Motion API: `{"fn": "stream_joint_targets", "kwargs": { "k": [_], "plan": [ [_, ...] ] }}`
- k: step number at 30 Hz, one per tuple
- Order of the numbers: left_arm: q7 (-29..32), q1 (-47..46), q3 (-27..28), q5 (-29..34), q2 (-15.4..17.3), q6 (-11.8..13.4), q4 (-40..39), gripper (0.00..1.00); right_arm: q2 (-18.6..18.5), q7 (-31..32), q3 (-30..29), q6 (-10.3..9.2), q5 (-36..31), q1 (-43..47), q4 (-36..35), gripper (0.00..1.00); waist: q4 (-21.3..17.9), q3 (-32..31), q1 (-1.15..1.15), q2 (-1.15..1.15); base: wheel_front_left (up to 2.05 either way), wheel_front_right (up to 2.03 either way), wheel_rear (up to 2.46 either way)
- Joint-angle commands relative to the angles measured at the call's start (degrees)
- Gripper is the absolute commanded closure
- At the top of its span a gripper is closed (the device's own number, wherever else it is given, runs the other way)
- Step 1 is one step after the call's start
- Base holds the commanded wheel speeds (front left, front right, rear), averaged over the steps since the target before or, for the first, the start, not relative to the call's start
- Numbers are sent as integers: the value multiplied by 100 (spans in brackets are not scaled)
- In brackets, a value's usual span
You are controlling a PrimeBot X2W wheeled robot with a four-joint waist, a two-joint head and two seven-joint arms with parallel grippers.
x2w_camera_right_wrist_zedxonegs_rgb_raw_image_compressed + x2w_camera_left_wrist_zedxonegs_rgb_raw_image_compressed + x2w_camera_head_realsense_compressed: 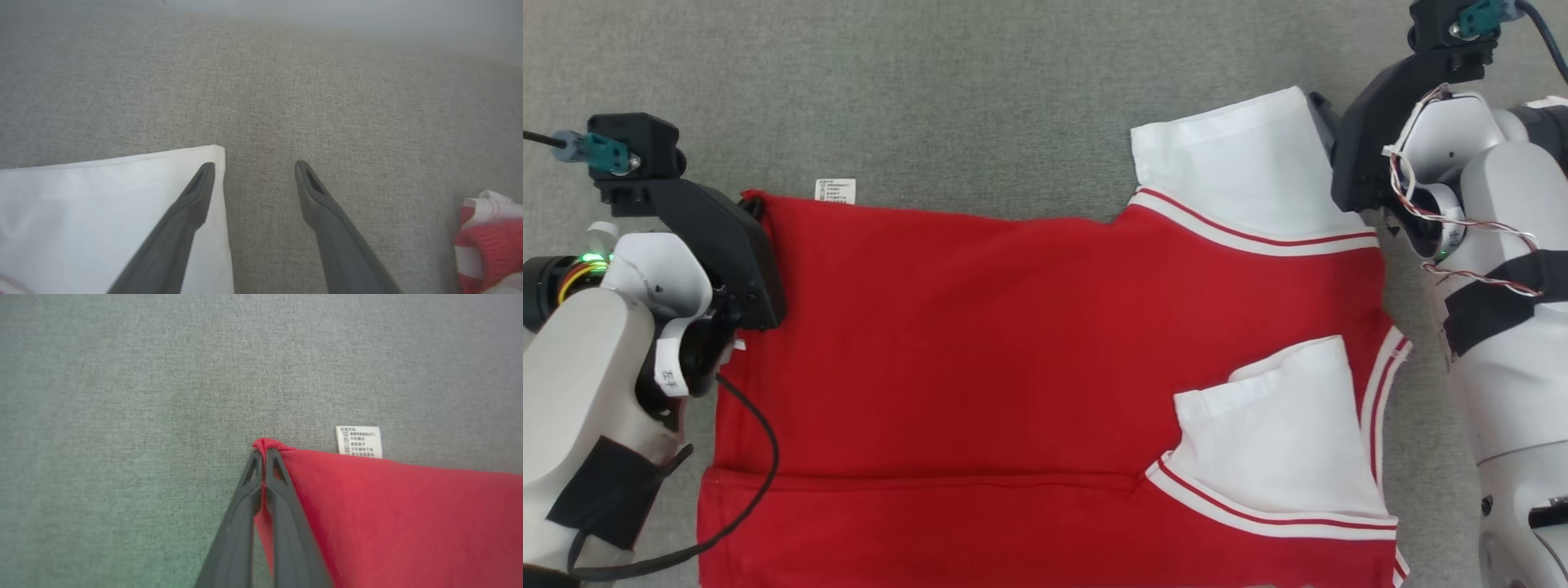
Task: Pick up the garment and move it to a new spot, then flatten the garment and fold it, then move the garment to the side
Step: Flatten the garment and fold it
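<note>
Closest, left end effector pinched a corner of the limp, probably light garment; right end effector gaped over its white sleeve, a likely hold.

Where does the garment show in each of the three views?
Head view: garment spread across the middle, red and white.
Left wrist view: its red corner at lower right, pinched in the shut left gripper.
Right wrist view: its white sleeve at lower left, behind one finger of the open right gripper.
Shared landmark: the grey cloth surface.
</note>
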Motion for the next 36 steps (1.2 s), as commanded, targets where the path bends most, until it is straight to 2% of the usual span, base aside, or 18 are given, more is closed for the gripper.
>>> {"fn": "stream_joint_targets", "kwargs": {
  "k": [1, 4, 6, 7, 8, 11, 12, 13, 14, 26, 31, 36],
  "plan": [
    [-6, -25, -31, -14, -56, 20, -17, 100, 95, -126, -23, -16, 8, -151, 165, 0, 114, 107, 0, 0, 0, 0, 0],
    [-45, -65, -46, -2, -104, 38, 25, 100, 142, -215, 70, -16, 11, -248, 435, 4, 175, 146, 0, 0, 0, 0, 0],
    [-78, -86, -44, -8, -126, 24, 68, 100, 136, -244, 145, -16, 27, -315, 599, 20, 187, 155, 0, 0, 0, 0, 0],
    [-107, -93, -37, -30, -146, 16, 84, 100, 126, -246, 169, -16, 12, -347, 677, 39, 189, 154, 0, 0, 0, 0, 0],
    [-113, -91, -41, -34, -160, 1, 104, 100, 124, -227, 183, -16, 12, -364, 772, 52, 190, 147, 0, 0, 0, 0, 0],
    [-148, -96, -63, -41, -198, -46, 167, 100, 165, -149, 295, -16, 96, -381, 991, 71, 185, 115, 0, 0, 0, 0, 0],
    [-166, -91, -68, -40, -211, -31, 195, 100, 169, -156, 329, -16, 141, -396, 1037, 73, 179, 96, 0, 0, 0, 0, 0],
    [-183, -86, -73, -39, -222, -30, 225, 100, 152, -178, 366, -16, 169, -401, 1070, 89, 174, 78, 0, 0, 0, 0, 0],
    [-215, -65, -71, -34, -218, -36, 261, 100, 112, -236, 400, -16, 152, -406, 1097, 100, 169, 55, 0, 0, 0, 0, 0],
    [-1334, 185, 45, 201, -386, -3, 560, 100, 86, -1558, 368, -16, 430, -314, 1128, 100, 127, -316, 0, 0, 0, 0, 0],
    [-1722, 271, -5, 284, -482, -89, 782, 100, 4, -2099, 353, -16, 479, -200, 1155, 100, 113, -531, 0, 0, 0, 0, 0],
    [-2074, 417, -82, 328, -524, -211, 911, 100, 4, -2374, 516, -16, 707, 10, 1004, 100, 121, -778, 0, 0, 0, 0, 0]
  ]
}}
